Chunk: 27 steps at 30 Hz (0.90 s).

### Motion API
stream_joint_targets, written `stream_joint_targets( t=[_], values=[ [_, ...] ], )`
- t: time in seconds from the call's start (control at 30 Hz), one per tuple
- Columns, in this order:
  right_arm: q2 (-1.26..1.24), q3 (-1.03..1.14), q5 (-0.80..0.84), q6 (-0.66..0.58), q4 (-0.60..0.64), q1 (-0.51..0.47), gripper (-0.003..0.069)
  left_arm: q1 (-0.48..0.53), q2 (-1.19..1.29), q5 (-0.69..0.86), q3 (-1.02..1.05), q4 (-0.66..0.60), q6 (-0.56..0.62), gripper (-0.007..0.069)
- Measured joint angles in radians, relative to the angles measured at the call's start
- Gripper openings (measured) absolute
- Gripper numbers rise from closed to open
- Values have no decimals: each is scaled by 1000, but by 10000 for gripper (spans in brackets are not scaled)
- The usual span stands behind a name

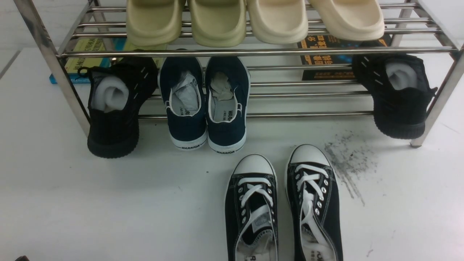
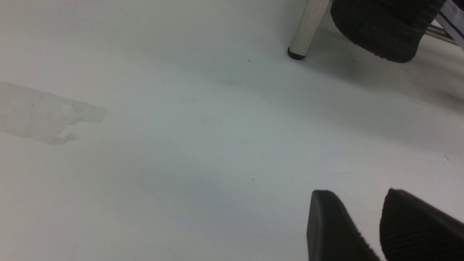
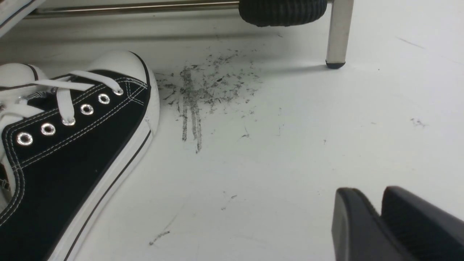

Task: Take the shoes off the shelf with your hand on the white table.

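The shoes, a pair of black canvas sneakers [image 1: 252, 203] [image 1: 313, 195] with white laces and toe caps, stand side by side on the white table [image 1: 108, 199], toes toward the shelf [image 1: 253, 52]. Neither gripper shows in the front view. My right gripper [image 3: 369, 189] hovers low over the table to the right of the right sneaker [image 3: 72, 145], apart from it. Its fingertips stand a narrow gap apart with nothing between them. My left gripper [image 2: 357, 192] is open and empty over bare table, near the shelf's left leg [image 2: 308, 25].
Navy slip-ons [image 1: 206, 105] and two black knit sneakers [image 1: 114, 108] [image 1: 397, 94] lean on the lower tier. Pale slides [image 1: 253, 18] fill the upper tier. Books [image 1: 326, 47] lie under the shelf. Dark scuff marks [image 1: 348, 163] lie beside the right sneaker, near the shelf's right leg [image 3: 339, 32].
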Motion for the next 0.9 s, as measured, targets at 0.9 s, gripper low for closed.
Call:
stream_joint_targets(
  t=[0.9],
  values=[
    [0,0,0,0,0,0,165,0,0,0,0,0,0,242]
  ],
)
